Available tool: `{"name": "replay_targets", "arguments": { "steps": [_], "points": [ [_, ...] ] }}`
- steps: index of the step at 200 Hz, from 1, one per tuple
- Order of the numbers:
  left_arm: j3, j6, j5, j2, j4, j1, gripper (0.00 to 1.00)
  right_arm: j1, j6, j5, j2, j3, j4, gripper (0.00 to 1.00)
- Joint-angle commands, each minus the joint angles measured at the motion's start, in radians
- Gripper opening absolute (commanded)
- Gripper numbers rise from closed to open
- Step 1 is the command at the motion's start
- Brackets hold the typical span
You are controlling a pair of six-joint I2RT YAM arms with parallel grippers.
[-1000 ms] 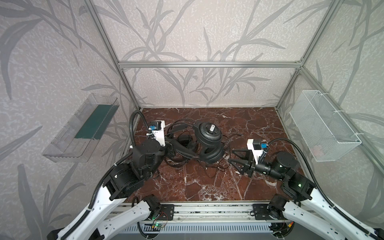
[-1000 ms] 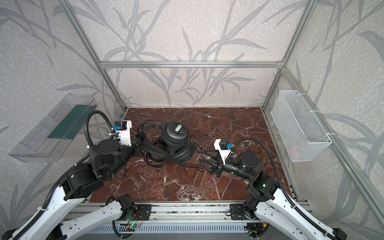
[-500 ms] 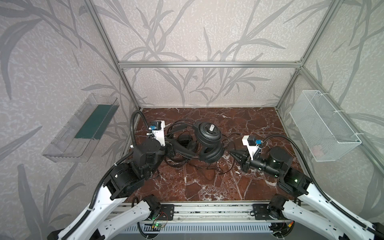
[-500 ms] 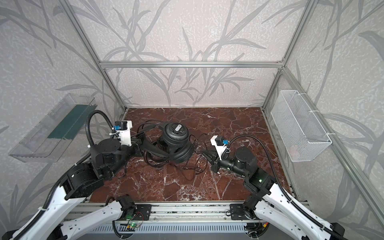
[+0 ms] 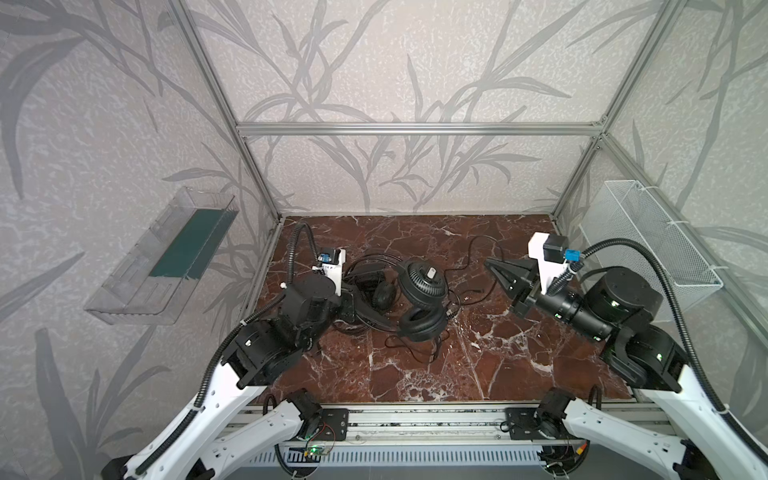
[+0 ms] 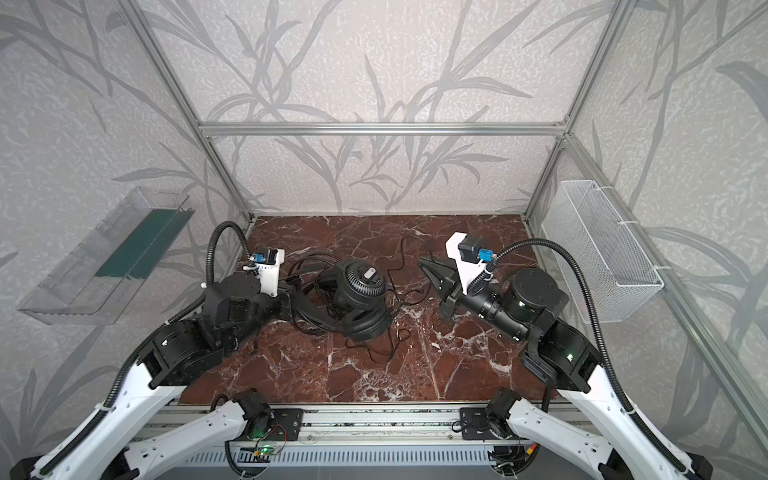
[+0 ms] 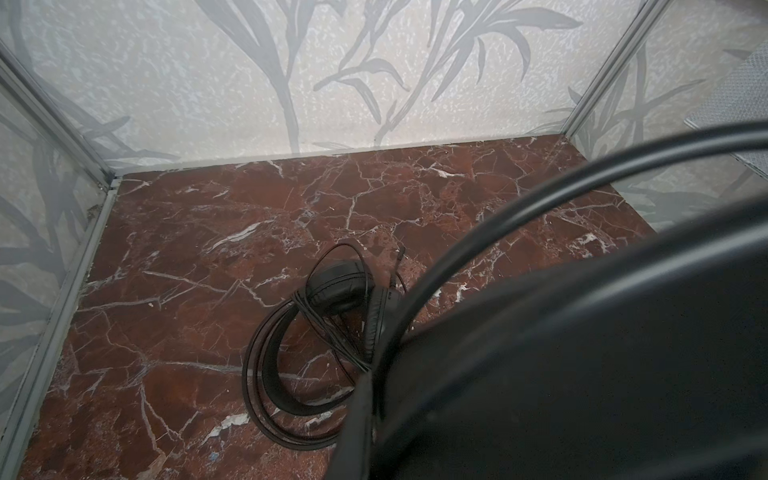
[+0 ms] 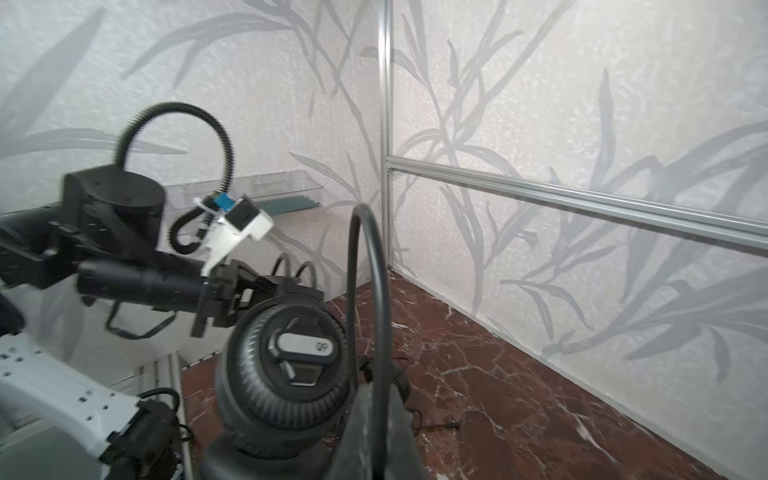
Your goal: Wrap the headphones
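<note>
- cable (image 5: pixel 415 353) slack on marble floor (image 5: pixel 478 374), near centre
- big headset (image 5: pixel 422 286) left of centre; one earcup faces up
- left gripper (image 8: pixel 266 290) low at left; jaws clamped on big headset's headband
- wrapped headset (image 7: pixel 332 291) just beyond, on floor; cord wound round it
- right gripper (image 5: pixel 492 264) raised right of centre; jaws pinched tight on cable

The headphones (image 5: pixel 419 324) and their cable (image 8: pixel 383 307) are black; one earcup (image 5: pixel 423 286) has a ribbed rim and a grey tab (image 5: pixel 431 272). The floor (image 5: pixel 415 374) is dark red marble veined with white. The walls (image 5: pixel 415 62) are pale grey with darker leaf shapes. The basket (image 5: pixel 656 245) is white; the strip (image 5: pixel 191 245) in the clear tray (image 5: pixel 124 303) is dark green.
</note>
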Motion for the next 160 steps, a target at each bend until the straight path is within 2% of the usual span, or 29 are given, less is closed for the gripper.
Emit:
{"name": "replay_targets", "arguments": {
  "steps": [1,14,50,69,72,79,84,96,102,109,117,129,147,160],
  "points": [
    [0.023,-0.015,-0.002,-0.052,0.056,0.006,0.00,-0.020,0.032,0.357,0.037,0.025,-0.080,0.00],
    [0.030,-0.010,0.005,-0.063,0.062,0.008,0.00,-0.069,0.098,0.379,0.045,-0.009,-0.098,0.00],
    [0.055,-0.019,0.072,-0.074,0.073,0.010,0.00,-0.258,0.298,0.334,0.005,-0.130,-0.125,0.00],
    [0.079,-0.031,0.076,-0.076,0.070,0.012,0.00,-0.323,0.371,0.336,-0.003,-0.182,-0.179,0.00],
    [0.085,-0.034,0.075,-0.077,0.069,0.012,0.00,-0.330,0.378,0.339,-0.004,-0.190,-0.190,0.08],
    [0.102,-0.039,0.072,-0.073,0.065,0.012,0.00,-0.337,0.393,0.346,-0.009,-0.211,-0.208,0.36],
    [0.119,-0.043,0.068,-0.071,0.060,0.011,0.00,-0.337,0.392,0.333,-0.019,-0.232,-0.200,0.52],
    [0.159,-0.066,0.043,-0.062,0.047,0.012,0.00,-0.337,0.369,0.201,-0.068,-0.305,-0.110,0.72],
    [0.181,-0.077,0.028,-0.055,0.038,0.012,0.00,-0.337,0.360,0.099,-0.103,-0.352,-0.033,0.82],
    [0.207,-0.089,0.013,-0.045,0.028,0.012,0.00,-0.335,0.360,-0.051,-0.140,-0.423,0.091,1.00],
    [0.241,-0.104,-0.003,-0.034,0.016,0.011,0.00,-0.330,0.379,-0.175,-0.168,-0.484,0.207,0.99],
    [0.276,-0.120,-0.013,-0.018,0.010,0.012,0.00,-0.311,0.389,-0.277,-0.188,-0.541,0.324,0.99],
    [0.304,-0.145,-0.018,0.002,0.004,0.012,0.00,-0.251,0.414,-0.372,-0.172,-0.619,0.490,0.99],
    [0.311,-0.162,-0.014,0.014,0.002,0.012,0.00,-0.168,0.398,-0.410,-0.135,-0.640,0.571,0.99]
  ]
}}
